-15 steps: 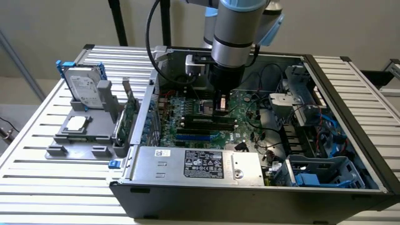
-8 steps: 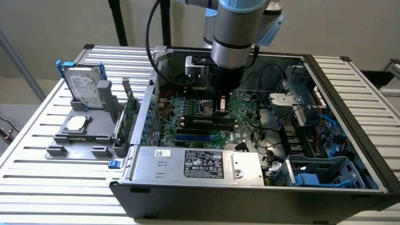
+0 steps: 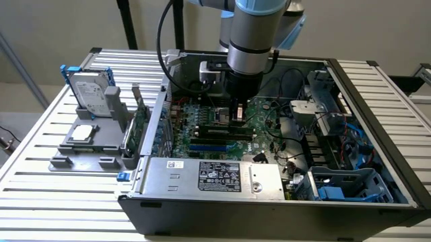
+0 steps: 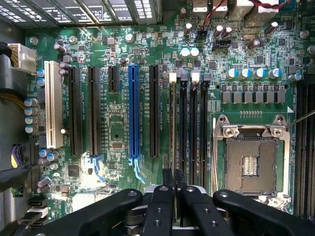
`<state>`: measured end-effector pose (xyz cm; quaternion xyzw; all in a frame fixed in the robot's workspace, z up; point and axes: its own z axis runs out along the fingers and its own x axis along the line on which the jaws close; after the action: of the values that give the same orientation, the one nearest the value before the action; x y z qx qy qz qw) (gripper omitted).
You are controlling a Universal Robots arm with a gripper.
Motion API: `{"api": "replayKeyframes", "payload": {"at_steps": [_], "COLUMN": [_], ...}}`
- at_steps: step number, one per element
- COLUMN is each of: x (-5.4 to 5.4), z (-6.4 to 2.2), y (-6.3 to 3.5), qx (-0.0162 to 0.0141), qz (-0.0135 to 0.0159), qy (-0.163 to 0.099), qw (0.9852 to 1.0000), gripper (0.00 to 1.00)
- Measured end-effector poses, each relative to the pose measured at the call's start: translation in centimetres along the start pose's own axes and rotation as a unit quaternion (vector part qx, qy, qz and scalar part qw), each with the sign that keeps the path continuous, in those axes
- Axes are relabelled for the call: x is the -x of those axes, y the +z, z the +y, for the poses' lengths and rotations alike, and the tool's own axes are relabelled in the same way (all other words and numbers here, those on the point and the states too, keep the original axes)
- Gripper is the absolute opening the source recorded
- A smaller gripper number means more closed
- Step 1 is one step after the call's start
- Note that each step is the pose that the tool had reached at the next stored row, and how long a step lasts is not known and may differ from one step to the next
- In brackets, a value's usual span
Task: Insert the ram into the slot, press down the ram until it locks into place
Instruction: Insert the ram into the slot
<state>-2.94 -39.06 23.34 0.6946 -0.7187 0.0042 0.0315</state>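
Now I have the hand [image 4: 173, 174] pinched shut on the ram [image 4: 173, 128], which stands on edge in the slot [image 4: 172, 78] near the processor socket [image 4: 250, 167], so I judge the pressing step needs a straight, even push.

- A silver metal power supply box [image 3: 209, 176] walled off the side of the open black computer case [image 3: 269, 219] nearest the exterior camera.
- Black cables [image 3: 276, 126] and a grey metal drive cage [image 3: 323, 91] crowded the exterior view's right.
- Open air lay above the narrow black memory slots [image 4: 193, 128], where the black gripper [image 4: 173, 178] hung.
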Motion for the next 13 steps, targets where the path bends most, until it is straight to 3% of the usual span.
{"api": "replayKeyframes", "payload": {"at_steps": [13], "x": [0.13], "z": [0.02], "y": [0.36], "qx": [0.0000], "qz": [0.0013], "qy": [0.000], "qw": [1.0000], "gripper": [0.13]}}
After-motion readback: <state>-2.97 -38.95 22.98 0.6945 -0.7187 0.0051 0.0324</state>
